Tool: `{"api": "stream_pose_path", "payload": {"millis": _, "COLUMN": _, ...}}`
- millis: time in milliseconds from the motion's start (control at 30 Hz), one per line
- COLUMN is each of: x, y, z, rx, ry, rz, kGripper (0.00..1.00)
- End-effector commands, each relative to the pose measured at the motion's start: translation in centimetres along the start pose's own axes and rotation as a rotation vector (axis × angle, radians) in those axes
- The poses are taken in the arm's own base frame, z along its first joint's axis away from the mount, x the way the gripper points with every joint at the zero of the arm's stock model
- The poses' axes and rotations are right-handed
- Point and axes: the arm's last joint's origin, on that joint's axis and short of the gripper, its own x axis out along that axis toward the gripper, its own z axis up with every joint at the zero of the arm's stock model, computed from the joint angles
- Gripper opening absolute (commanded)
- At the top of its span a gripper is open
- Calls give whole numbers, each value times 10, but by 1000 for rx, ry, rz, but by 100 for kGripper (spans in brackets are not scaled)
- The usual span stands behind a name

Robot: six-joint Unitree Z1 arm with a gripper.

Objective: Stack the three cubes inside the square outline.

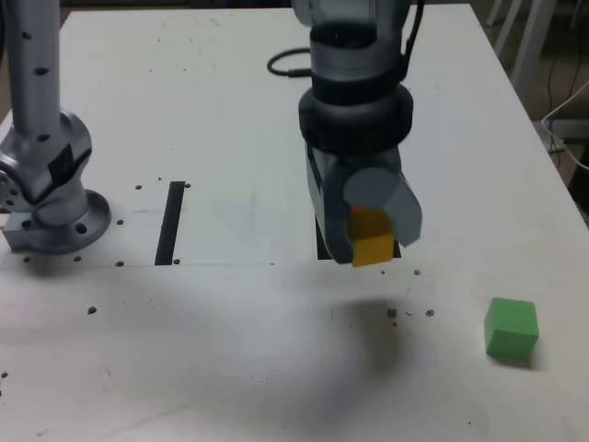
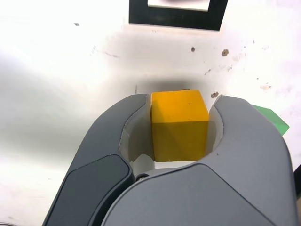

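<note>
White speckled tabletop [image 1: 221, 368]. Grey gripper [image 2: 181, 129] clamps the matte yellow cube [image 2: 179, 125] — carry step; next, lower it squarely inside the black tape square outline [image 2: 176, 18] at the wrist frame's top.

Bare table [image 1: 276, 350] lies open around the square outline [image 2: 176, 16]; the green cube [image 1: 511, 327] sits well apart

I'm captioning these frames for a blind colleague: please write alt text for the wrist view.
A grey gripper holds a yellow cube between its jaws above a white table. Ahead on the table lies part of a black tape square outline, and a green cube peeks out beside one jaw.
</note>
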Motion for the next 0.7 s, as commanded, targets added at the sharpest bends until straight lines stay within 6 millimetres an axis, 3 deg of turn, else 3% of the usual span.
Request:
{"api": "stream_pose_path", "payload": {"millis": 0, "x": -5, "y": 6, "z": 0, "rx": 9, "ry": -2, "rz": 2, "kGripper": 4}}
{"api": "stream_pose_path", "payload": {"millis": 667, "x": -9, "y": 75, "z": 21, "rx": -7, "ry": 32, "rz": 60, "kGripper": 4}}
